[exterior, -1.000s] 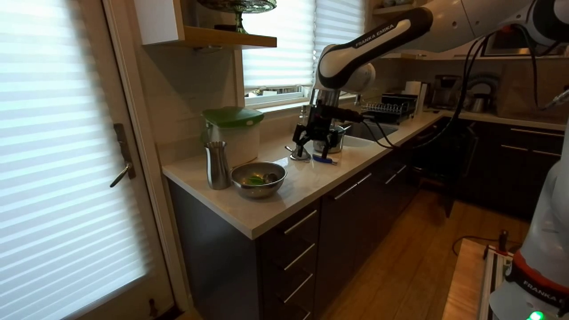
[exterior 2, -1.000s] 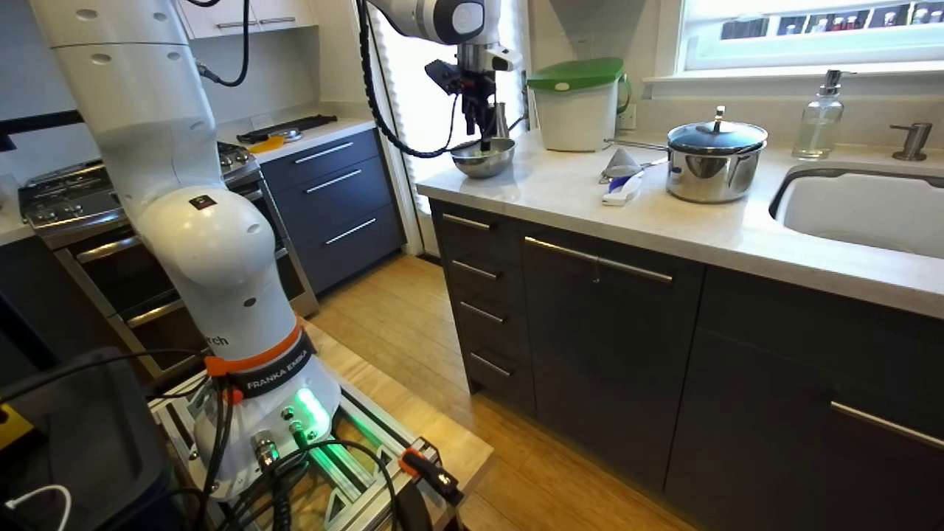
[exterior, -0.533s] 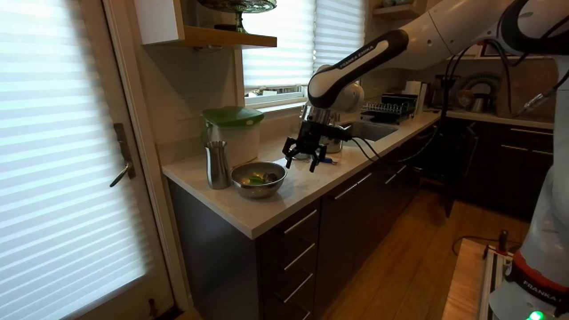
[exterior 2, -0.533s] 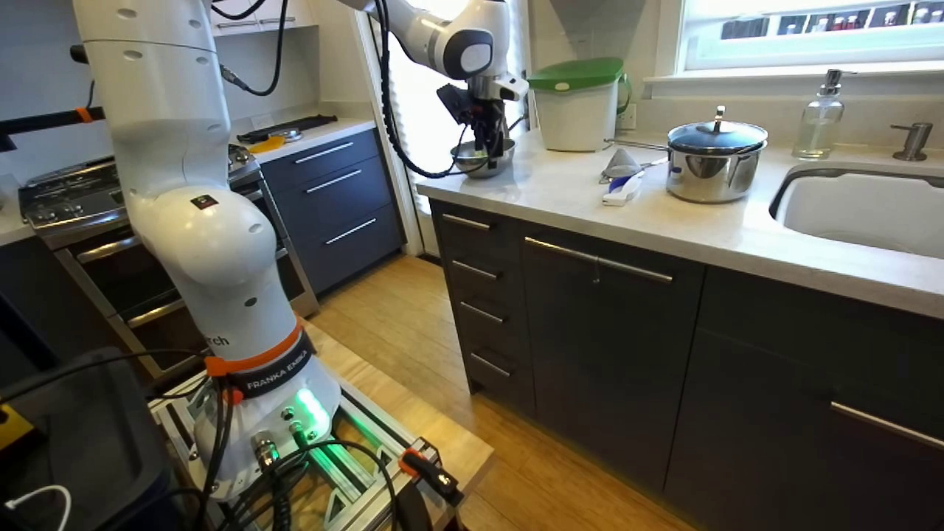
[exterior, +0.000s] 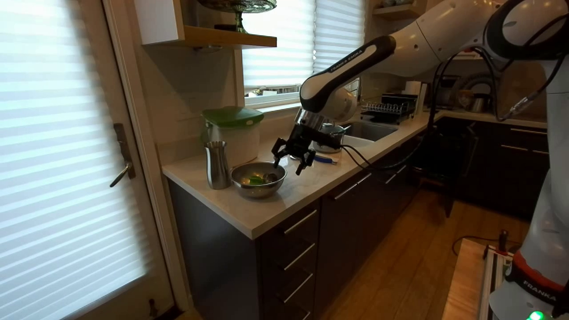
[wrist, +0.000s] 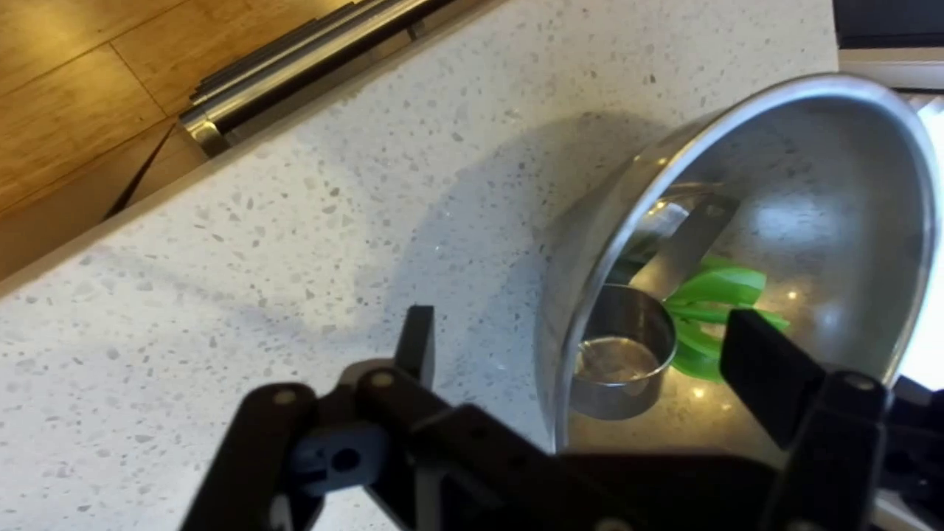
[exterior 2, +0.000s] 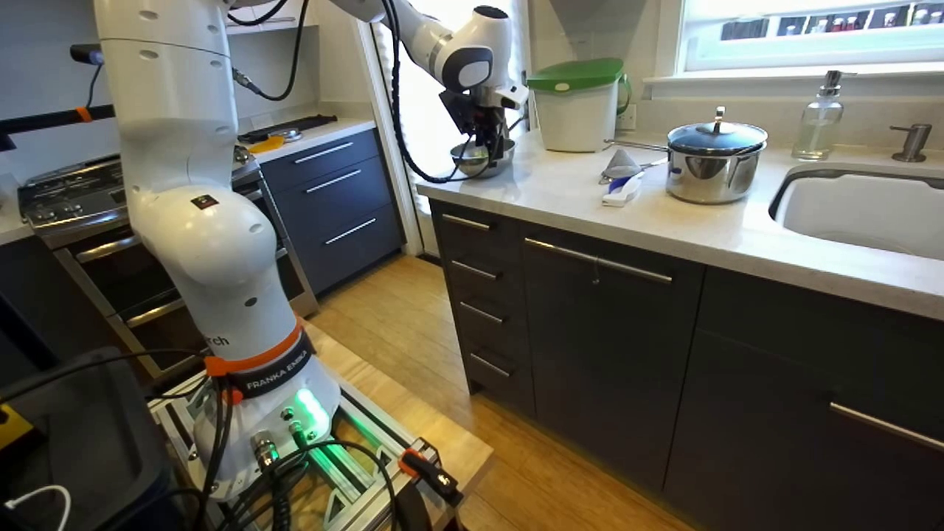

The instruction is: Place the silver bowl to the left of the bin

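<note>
**Silver bowl (exterior: 258,192) sitting mouth-up, spread gripper (exterior: 287,169) hanging at its rim**

At the far left of an exterior view, a range (exterior 2: 110,269) is standing partly behind the white arm (exterior 2: 210,243). To the right of them, the silver bowl is resting on the counter (exterior 2: 560,184), near its end and left of the bin (exterior 2: 579,118) with the green lid. The bowl is standing level, its mouth facing up; being round, it is turning the same face every way, and its axis is running upright through the mouth. The wrist view is foreshortening the rim into an oval leaning from lower left to upper right. A small metal cup (wrist: 627,398) and bright green pieces (wrist: 726,284) are lying inside.

In an exterior view, a tall metal cup (exterior: 217,165) is standing just beside the bowl. The gripper is holding its fingers (wrist: 419,343) wide apart and gripping nothing. In the wrist view one finger is showing against the bowl's inside, the other against the counter; whether either is touching the bowl cannot be told.

Farther right, a conical metal tool (exterior 2: 623,164) and a blue-and-white tool (exterior 2: 623,190) are lying near the lidded pot (exterior 2: 714,177), and a soap dispenser (exterior 2: 818,125) is standing beside the sink (exterior 2: 877,210).
</note>
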Motion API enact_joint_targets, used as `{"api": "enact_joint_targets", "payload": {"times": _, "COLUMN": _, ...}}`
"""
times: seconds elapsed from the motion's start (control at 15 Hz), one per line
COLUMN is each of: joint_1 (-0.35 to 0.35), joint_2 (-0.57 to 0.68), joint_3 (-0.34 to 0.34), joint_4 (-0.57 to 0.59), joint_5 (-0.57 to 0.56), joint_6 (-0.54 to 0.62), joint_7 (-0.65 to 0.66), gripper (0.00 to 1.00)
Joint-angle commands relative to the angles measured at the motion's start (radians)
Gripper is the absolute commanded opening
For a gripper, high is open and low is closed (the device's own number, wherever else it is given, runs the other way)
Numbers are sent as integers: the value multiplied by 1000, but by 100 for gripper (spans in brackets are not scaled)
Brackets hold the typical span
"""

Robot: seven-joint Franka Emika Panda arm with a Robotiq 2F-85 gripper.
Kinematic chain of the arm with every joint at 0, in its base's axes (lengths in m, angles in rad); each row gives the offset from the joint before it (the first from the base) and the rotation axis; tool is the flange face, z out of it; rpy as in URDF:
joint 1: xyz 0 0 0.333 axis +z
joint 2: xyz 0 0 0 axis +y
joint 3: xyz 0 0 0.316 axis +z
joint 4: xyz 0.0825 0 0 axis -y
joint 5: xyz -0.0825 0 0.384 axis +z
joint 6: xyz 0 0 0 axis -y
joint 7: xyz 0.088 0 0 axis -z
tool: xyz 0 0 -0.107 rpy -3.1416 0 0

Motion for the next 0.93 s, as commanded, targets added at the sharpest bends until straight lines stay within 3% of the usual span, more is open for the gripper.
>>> {"api": "enact_joint_targets", "payload": {"times": 0.0, "joint_1": 5, "joint_2": 38, "joint_3": 4, "joint_4": 23, "joint_5": 22, "joint_6": 26, "joint_7": -12, "gripper": 70}}
{"api": "enact_joint_targets", "payload": {"times": 0.53, "joint_1": 7, "joint_2": 64, "joint_3": -2, "joint_4": 39, "joint_5": 2, "joint_6": 19, "joint_7": 4, "gripper": 6}}
{"api": "enact_joint_targets", "payload": {"times": 0.67, "joint_1": 7, "joint_2": 60, "joint_3": -5, "joint_4": 42, "joint_5": -3, "joint_6": 17, "joint_7": 7, "gripper": 0}}
{"api": "enact_joint_targets", "payload": {"times": 0.87, "joint_1": 2, "joint_2": 46, "joint_3": -14, "joint_4": 42, "joint_5": -4, "joint_6": 16, "joint_7": 14, "gripper": 2}}
